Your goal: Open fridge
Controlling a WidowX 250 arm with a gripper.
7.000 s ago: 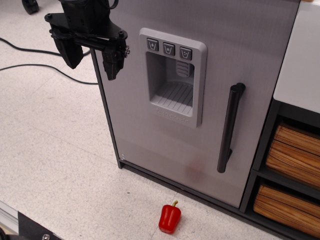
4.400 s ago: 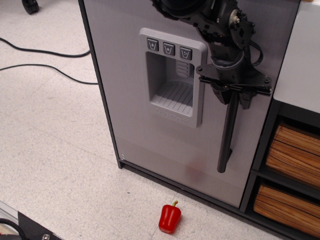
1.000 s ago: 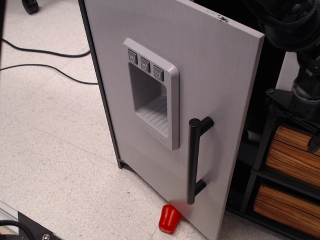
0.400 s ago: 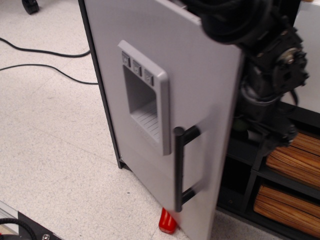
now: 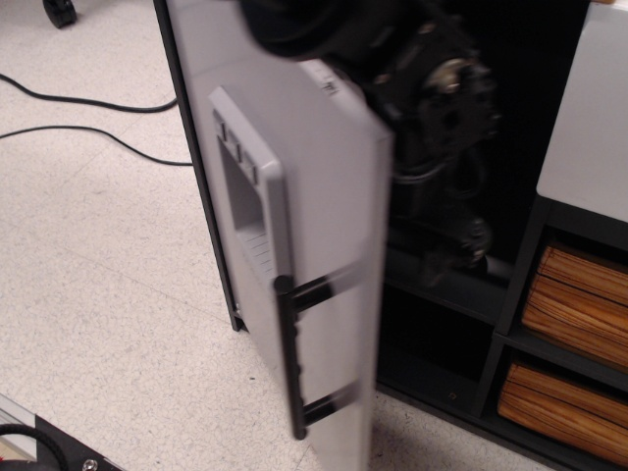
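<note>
The fridge door (image 5: 329, 226) stands swung far out on its left hinge, seen almost edge-on and blurred by motion. Its black bar handle (image 5: 287, 358) and recessed dispenser panel (image 5: 243, 196) face left. The dark inside of the fridge (image 5: 520, 108) shows to the right of the door. My black arm reaches down behind the door's free edge, and my gripper (image 5: 459, 240) hangs in the opening, just inside the door. It is dark against the dark interior, so I cannot tell how its jaws stand.
A dark shelf unit with wooden-slat drawers (image 5: 579, 304) stands to the right under a white top (image 5: 589, 118). Black cables (image 5: 88, 132) lie on the speckled floor at the left. The red pepper is hidden behind the door.
The door has swung further open to the left, from half open to nearly edge-on. My arm has moved left with it behind the door. The red pepper is now out of sight.
</note>
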